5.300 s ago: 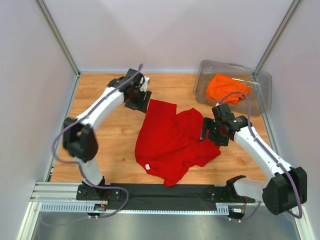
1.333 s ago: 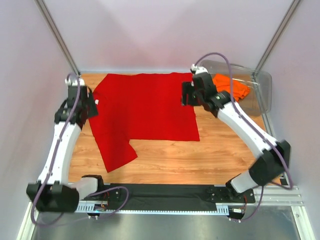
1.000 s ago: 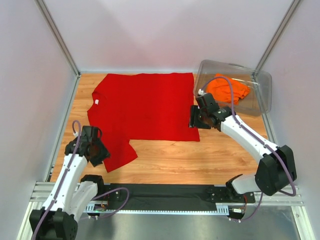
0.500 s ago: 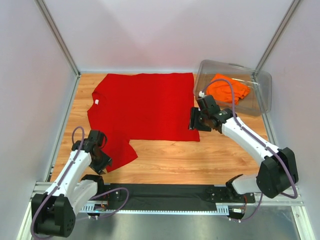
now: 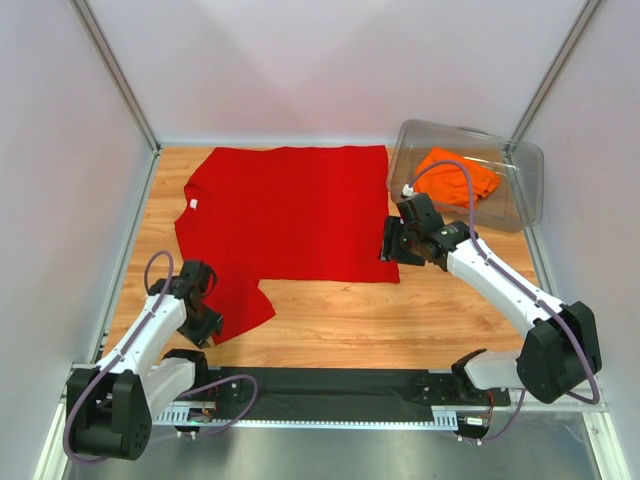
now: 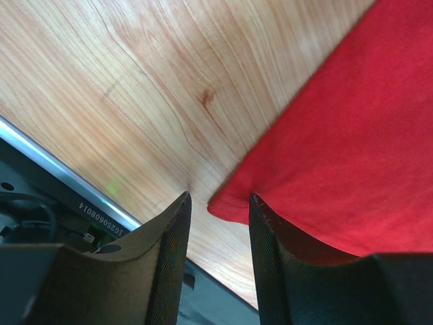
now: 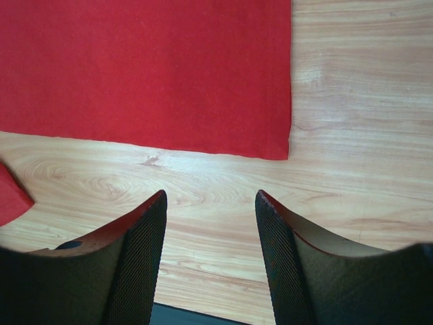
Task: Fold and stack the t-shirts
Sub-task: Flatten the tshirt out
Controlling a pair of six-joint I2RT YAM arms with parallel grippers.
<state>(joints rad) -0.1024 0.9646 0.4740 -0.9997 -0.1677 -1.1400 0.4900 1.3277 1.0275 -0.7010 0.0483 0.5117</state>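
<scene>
The red t-shirt (image 5: 290, 210) is being shown spread flat on the worktop (image 5: 340, 310), between the 2 grippers, with 1 short sleeve (image 5: 238, 305) being turned toward the near edge. The left gripper (image 5: 203, 322) is being held low at the outer corner of that sleeve. In its wrist view, its 2 fingers (image 6: 169, 257) are being held a narrow gap apart with nothing clamped between them. The sleeve's hemmed corner is being seen just ahead of that gap, with the cloth running off to the gripper's right and bare wood to its left. Whether the cloth is being touched by the right-hand finger cannot be told. A black base rail (image 6: 40, 203) is being caught at the gripper's lower left.

The right gripper (image 5: 392, 243) is being held just beside the shirt's right edge, near its lower corner. Its fingers (image 7: 139, 257) are being held wide apart and nothing is being gripped. Only wood is being seen between them, and the shirt's corner is being seen just beyond the tips.

The orange t-shirt (image 5: 455, 178) is being left crumpled inside a clear bin (image 5: 525, 195), beyond the right gripper and to its right.
</scene>
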